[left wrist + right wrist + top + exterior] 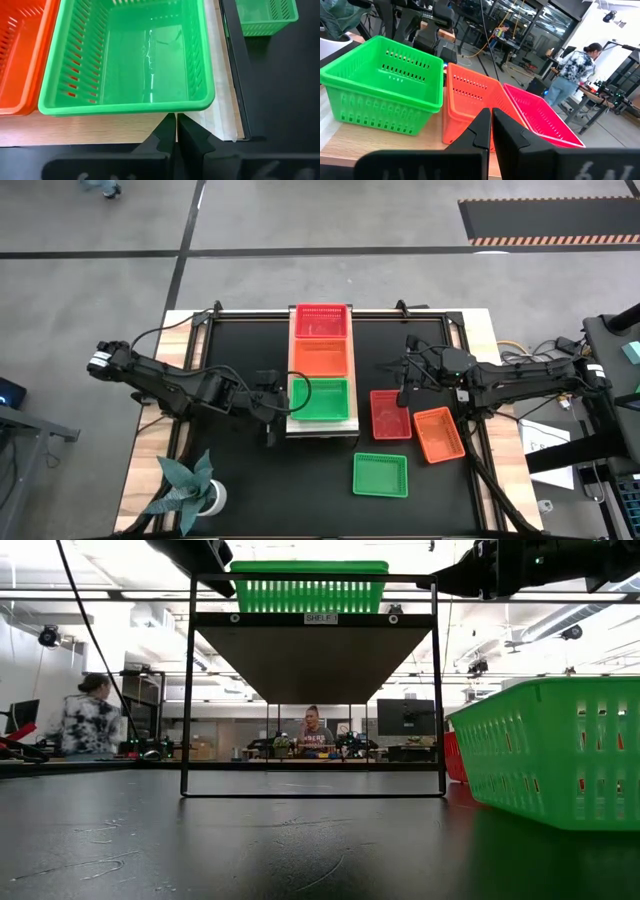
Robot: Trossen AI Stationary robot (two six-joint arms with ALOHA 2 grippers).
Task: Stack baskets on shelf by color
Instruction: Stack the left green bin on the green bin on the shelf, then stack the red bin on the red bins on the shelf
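closest to you in the low view, the loose green basket (560,750) sits on the black tabletop (250,470), on the near side of the shelf (321,423) and a little toward the right arm. judge it light, thin-walled and slightly springy, with a slick moulded rim; the mesh slots would let a finger catch. you would do best to pinch one wall at the middle of a short side, one finger inside and one outside, so it hangs level.

on the shelf you have three spots filled in a row: a crimson-pink basket (321,321) at the far end, an orange-red basket (321,358) in the middle, and a green basket (320,400) at the near end. two more baskets lie on the tabletop off the shelf's right-arm side, beside its near end: a red one (390,414) and an orange one (439,434) touching it.

your left gripper (176,131) is level with the shelf's green basket, off the shelf's left-arm side, fingers pressed together and empty, tips just short of that basket's rim. the left arm reaches in low and nearly straight across the table.

your right gripper (491,127) hangs off the shelf's opposite side, above the red basket, fingers also closed on nothing and pointing back toward the shelf row.
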